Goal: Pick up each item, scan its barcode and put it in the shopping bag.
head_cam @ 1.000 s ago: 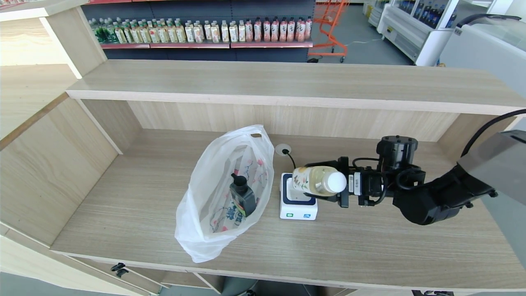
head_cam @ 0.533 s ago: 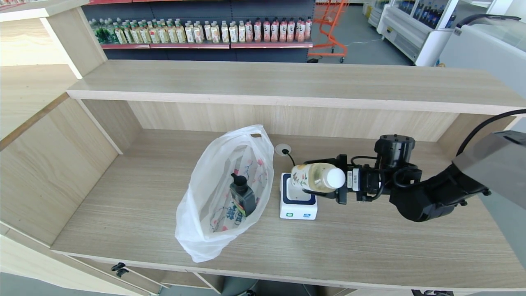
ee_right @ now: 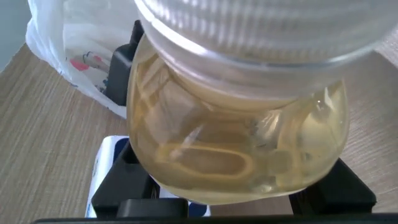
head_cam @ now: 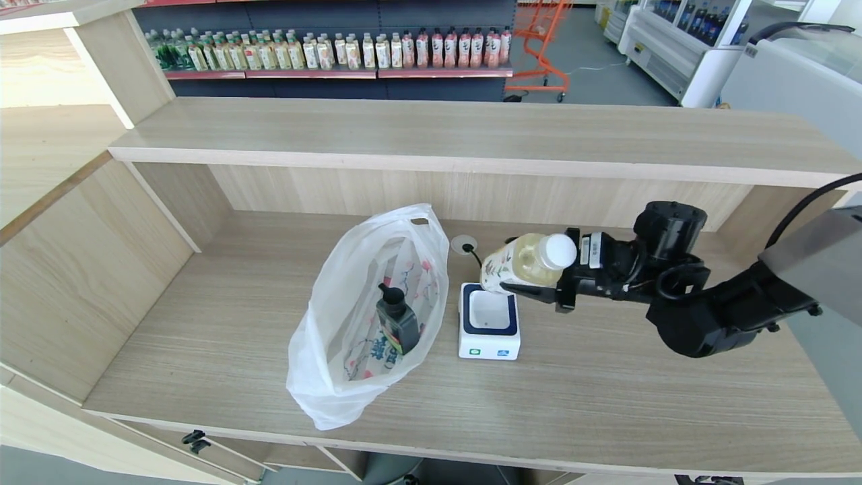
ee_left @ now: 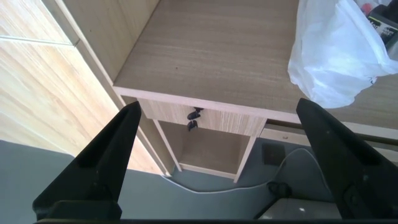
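The right jaws are closed round the middle of a pale drink bottle (head_cam: 532,261), held tilted just right of centre in the head view, white cap toward the right, its base over the far edge of the white scanner (head_cam: 489,331) and not touching it; the shopping bag (head_cam: 337,384) lies open on the counter (head_cam: 606,404) just left of the scanner, with a dark bottle (head_cam: 398,325) already inside, so one item looks done; whether this bottle's code has registered cannot be told; what remains, as I judge it, is to carry it over the bag's mouth and release; the left jaws stand wide apart, holding nothing, near the counter's front edge.
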You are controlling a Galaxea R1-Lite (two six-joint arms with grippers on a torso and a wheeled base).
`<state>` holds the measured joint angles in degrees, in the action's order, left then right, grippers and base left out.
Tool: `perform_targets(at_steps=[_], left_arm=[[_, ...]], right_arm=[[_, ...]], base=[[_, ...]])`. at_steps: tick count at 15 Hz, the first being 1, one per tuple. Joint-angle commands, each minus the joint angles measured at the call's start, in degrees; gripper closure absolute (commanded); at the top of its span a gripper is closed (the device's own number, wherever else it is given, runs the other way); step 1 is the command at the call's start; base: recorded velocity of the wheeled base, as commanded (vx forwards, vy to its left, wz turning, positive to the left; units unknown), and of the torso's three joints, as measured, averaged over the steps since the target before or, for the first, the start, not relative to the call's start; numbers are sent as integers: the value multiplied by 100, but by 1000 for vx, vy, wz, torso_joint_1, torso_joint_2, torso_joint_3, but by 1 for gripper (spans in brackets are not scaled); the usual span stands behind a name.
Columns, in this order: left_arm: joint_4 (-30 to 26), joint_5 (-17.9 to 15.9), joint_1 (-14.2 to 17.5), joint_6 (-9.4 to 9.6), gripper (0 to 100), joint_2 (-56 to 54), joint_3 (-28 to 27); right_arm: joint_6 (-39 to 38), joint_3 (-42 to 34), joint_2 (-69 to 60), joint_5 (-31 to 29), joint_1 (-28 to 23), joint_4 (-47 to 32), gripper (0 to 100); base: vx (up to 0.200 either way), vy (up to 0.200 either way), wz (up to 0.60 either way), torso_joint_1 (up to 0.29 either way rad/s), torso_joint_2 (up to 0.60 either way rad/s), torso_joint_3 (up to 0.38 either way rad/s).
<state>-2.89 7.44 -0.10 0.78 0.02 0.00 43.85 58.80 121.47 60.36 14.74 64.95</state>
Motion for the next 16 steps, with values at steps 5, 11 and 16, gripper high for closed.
perform_targets(at_steps=[5,11,16], left_arm=[[-1,3,1,1,0,-2,0],[-1,3,1,19,0,-2,0],[-1,3,1,-8,0,-2,0]], right_arm=[[-3427,-676,-1556,-2371,328,255,100],[-3436,-1239,-1864,-2388,328,281,100],[-4077,-1617,-2277,-2731,345,9,100]], base=[[0,0,0,0,0,0],[0,0,0,0,0,0],[0,200,0,0,1,4]])
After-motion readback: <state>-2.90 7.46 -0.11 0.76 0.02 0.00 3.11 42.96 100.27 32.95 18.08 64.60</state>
